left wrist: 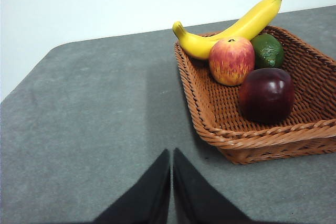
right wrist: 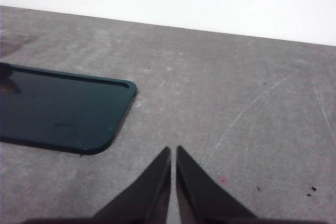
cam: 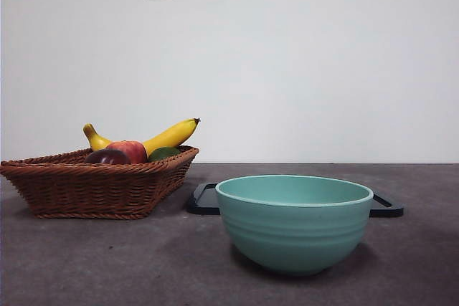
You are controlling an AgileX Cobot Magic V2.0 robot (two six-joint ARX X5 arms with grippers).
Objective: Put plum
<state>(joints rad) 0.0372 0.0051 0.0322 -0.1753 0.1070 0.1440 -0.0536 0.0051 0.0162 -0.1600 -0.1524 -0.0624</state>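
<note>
The plum (left wrist: pixel 266 94), glossy and dark maroon, lies in a brown wicker basket (left wrist: pixel 247 140) near its front rim; in the front view only the plum's top (cam: pixel 107 156) shows over the basket's edge (cam: pixel 93 188). My left gripper (left wrist: pixel 171 156) is shut and empty over the grey table, some way off from the basket's corner. My right gripper (right wrist: pixel 173 153) is also shut and empty, hovering above bare table beside a dark tray (right wrist: pixel 58 108). Neither arm shows in the front view.
The basket also holds a banana (left wrist: pixel 231 27), a red-and-yellow apple (left wrist: pixel 231 60) and a dark green fruit (left wrist: pixel 268 51). A teal bowl (cam: pixel 294 221) stands at the front centre, with the dark tray (cam: pixel 384 206) behind it. The table's edges are straight and lie far from the left gripper.
</note>
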